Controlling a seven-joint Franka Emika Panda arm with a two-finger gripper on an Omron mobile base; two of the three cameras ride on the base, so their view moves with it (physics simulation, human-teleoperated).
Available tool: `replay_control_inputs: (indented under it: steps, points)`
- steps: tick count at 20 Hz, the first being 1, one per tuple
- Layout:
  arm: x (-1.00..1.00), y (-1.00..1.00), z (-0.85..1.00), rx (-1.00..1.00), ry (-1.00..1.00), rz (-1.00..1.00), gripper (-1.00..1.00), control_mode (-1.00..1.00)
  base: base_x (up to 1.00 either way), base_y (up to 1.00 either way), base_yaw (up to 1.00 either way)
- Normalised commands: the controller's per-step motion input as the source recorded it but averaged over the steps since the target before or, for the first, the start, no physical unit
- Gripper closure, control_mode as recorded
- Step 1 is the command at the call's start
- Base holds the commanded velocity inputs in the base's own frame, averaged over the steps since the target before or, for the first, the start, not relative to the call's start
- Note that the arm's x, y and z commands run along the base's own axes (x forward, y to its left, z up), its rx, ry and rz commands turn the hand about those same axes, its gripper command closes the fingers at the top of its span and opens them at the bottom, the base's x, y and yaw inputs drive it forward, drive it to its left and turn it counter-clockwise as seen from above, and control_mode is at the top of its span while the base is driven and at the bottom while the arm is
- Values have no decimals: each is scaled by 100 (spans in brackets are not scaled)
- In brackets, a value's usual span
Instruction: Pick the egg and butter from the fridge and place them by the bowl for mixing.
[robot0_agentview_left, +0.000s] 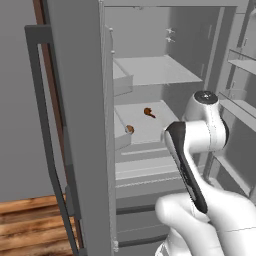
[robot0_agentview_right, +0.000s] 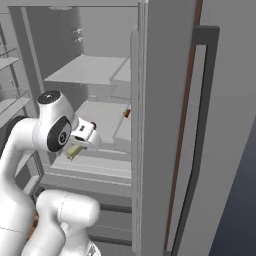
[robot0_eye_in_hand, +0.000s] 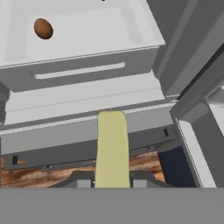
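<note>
Gripper (robot0_eye_in_hand: 112, 181) clamped on the butter (robot0_eye_in_hand: 112, 148), just outside the open fridge (robot0_agentview_left: 80, 125).

From the hand: the brown egg (robot0_eye_in_hand: 43, 28) sits on a white shelf (robot0_eye_in_hand: 87, 26) up and left of the hand; at centre the butter stands straight out from between the fingers, its long axis along the gripper's reach, free end toward the fridge drawers; in the right base view it angles downward. Judgement: draw it back level, clear of shelf edges and the door (robot0_agentview_right: 165, 125), keeping the hold firm.

butter (robot0_eye_in_hand: 112, 148) lower end hidden between jaws.
</note>
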Motion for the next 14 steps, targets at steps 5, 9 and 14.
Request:
replay_control_inputs:
  steps: [5, 9, 14]
  points:
    - [0, 0, 0, 0, 0, 0, 100, 100, -86, 5, -2]
    - [0, 0, 0, 0, 0, 0, 100, 100, -67, 18, 0]
    - [0, 0, 0, 0, 0, 0, 100, 100, -92, 42, 14]
